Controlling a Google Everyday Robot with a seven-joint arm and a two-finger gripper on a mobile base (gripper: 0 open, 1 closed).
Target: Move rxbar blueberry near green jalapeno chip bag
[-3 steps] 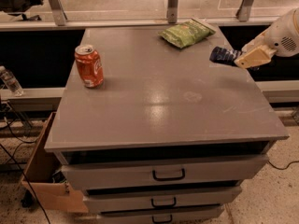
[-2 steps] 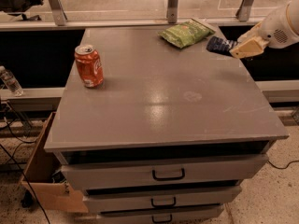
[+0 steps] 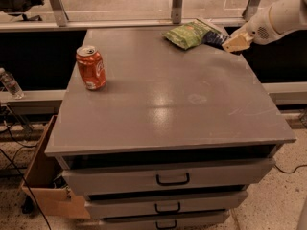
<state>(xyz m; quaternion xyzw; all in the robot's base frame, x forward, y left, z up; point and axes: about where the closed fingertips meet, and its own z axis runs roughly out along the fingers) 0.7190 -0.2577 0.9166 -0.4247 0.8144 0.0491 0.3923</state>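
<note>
The green jalapeno chip bag [image 3: 191,33] lies at the far right of the grey cabinet top [image 3: 163,90]. The rxbar blueberry [image 3: 216,38], a dark blue bar, shows just to the right of the bag, touching or nearly touching it. My gripper [image 3: 230,43], with tan fingers on a white arm coming in from the upper right, is shut on the bar's right end, low over the cabinet's far right edge.
An orange soda can [image 3: 90,67] stands upright at the left of the top. The cabinet has several drawers [image 3: 171,178] in front. A cardboard box [image 3: 44,181] sits on the floor at the left, with a plastic bottle [image 3: 9,83] on a ledge.
My gripper has carried the blue bar up and to the left along the right edge, from apart from the green bag to right beside it.
</note>
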